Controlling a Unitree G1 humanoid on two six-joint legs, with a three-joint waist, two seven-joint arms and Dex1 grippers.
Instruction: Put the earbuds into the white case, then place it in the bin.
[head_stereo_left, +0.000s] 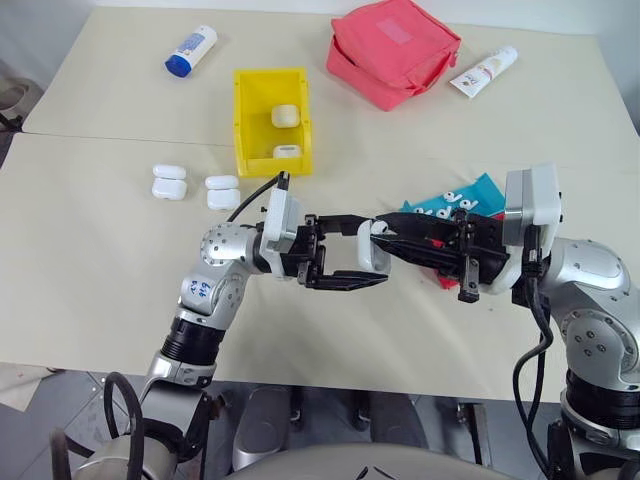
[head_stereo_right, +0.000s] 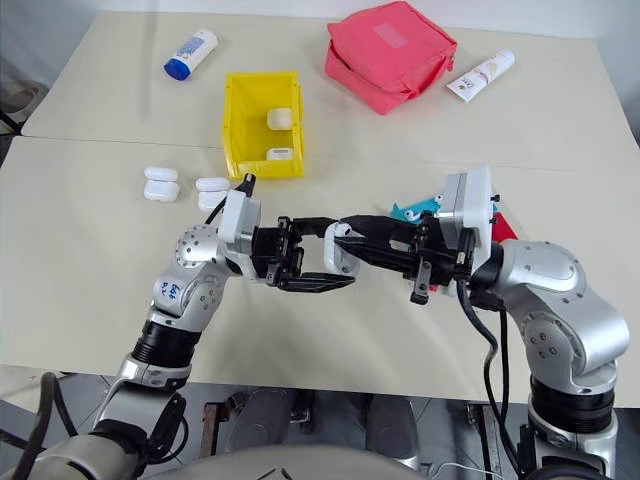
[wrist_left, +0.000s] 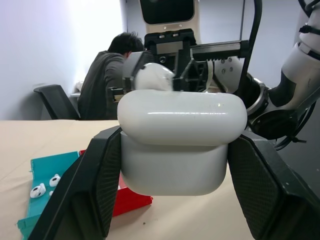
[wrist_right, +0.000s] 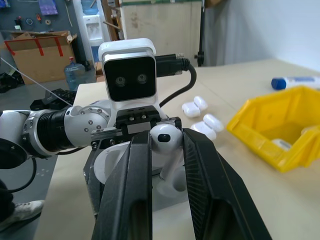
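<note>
**A:** Two grips live, mid-air over the table (head_stereo_left: 120, 330). My left fingers (wrist_left: 95, 185) are clamped on the white case (wrist_left: 172, 150) — squeezed from both sides, held above the table between my arms. My right fingers (wrist_right: 200, 165) are nearly closed, pinching one of the earbuds (wrist_right: 166, 138) right at the case.

**B:** Failure modes?

**A:** Bud's glossy and tiny. If I release before the stem seats, it drops to the table and rolls. Push off-axis and the case twists in my left grip — smooth shell, little to bite on.

**B:** Lid?

**A:** Can't tell how it stands. If it's in the way, the bud jams.

**B:** Rest of the job?

**A:** More buds lie in the teal tray (head_stereo_left: 490, 190). The bin (head_stereo_left: 250, 130) is well ahead, with two cases inside.
</note>
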